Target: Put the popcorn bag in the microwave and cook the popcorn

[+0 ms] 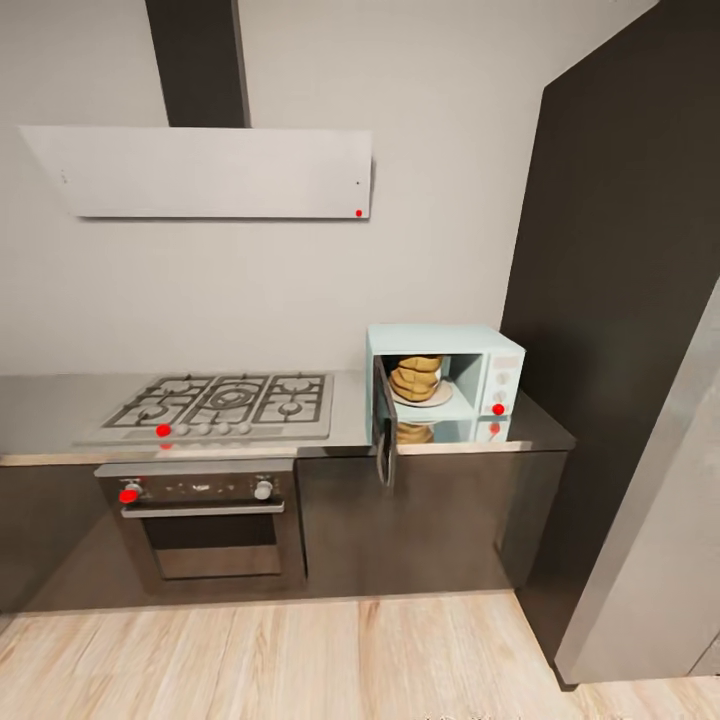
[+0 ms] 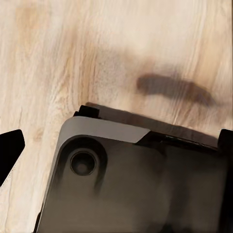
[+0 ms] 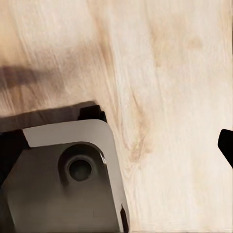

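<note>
Popcorn bag [image 1: 416, 377]: tan, folded sack standing inside the microwave [image 1: 445, 385], on a pale round plate [image 1: 432, 397] in the cavity. Rolled rim at top, bulging folds below. A tan reflection of it shows in the glossy surface under the cavity. Contents of the bag cannot be made out at this range.

Microwave: pale blue box, door [image 1: 383, 424] swung open toward the camera and hanging edge-on at the cavity's left side. White control panel on the right carries two knobs, with a red dot [image 1: 498, 409] at the lower one. It sits on the grey countertop [image 1: 50, 405] at its right end, close against a tall dark cabinet [image 1: 620, 300].

Left of the microwave, set into the same countertop: gas hob [image 1: 228, 403] with a row of knobs and a red dot at its front left. Below the hob, the steel oven [image 1: 205, 525], a red dot on its left knob. Above the hob, the white hood [image 1: 205, 170] on the pale wall, a red dot at its lower right corner. Dark cabinet fronts run beneath the counter. Light wood floor [image 1: 300, 660] in the foreground.

Left wrist view: wood floor [image 2: 97, 48], grey robot base corner [image 2: 121, 179] below, a dark fingertip [image 2: 8, 148] at each side edge. Right wrist view: same floor [image 3: 170, 97], base corner [image 3: 63, 179], a dark fingertip [image 3: 226, 143] at the edge. Fingers of both claws sit at the frame margins; whether either claw is spread or closed cannot be told.
</note>
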